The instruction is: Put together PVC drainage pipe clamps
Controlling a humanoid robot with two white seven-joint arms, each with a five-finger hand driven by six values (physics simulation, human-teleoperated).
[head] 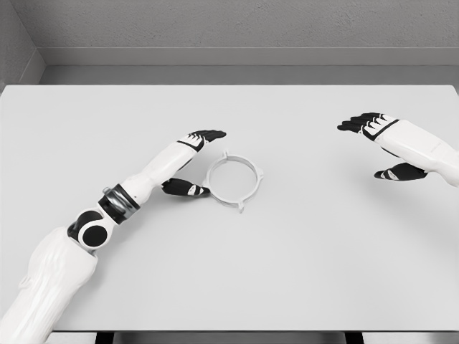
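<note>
**Clamp ring waits beside an open left hand**

Plastic, thin and pale: the pipe clamp ring (234, 180) lies flat on the white table (301, 258), almost at the frame's centre, with small tabs sticking out at its top, right side and lower edge. From where I stand it looks light and fairly stiff, though a hoop this slim would likely flex or spring if squeezed across its width. Its smooth surface may also slide on the tabletop when nudged rather than lift cleanly.

The left hand (192, 163) sits just beside the ring's left edge, fingers spread, the long fingers reaching above the ring's upper left and the thumb lying low near its lower left. It holds nothing. The right hand (384, 147) hovers well apart in the right of the frame, fingers also apart and empty.

My guess is the safest hold is a pinch on the band itself near one of the tabs, where the rim looks thicker, rather than pressing the hoop from opposite sides.
</note>
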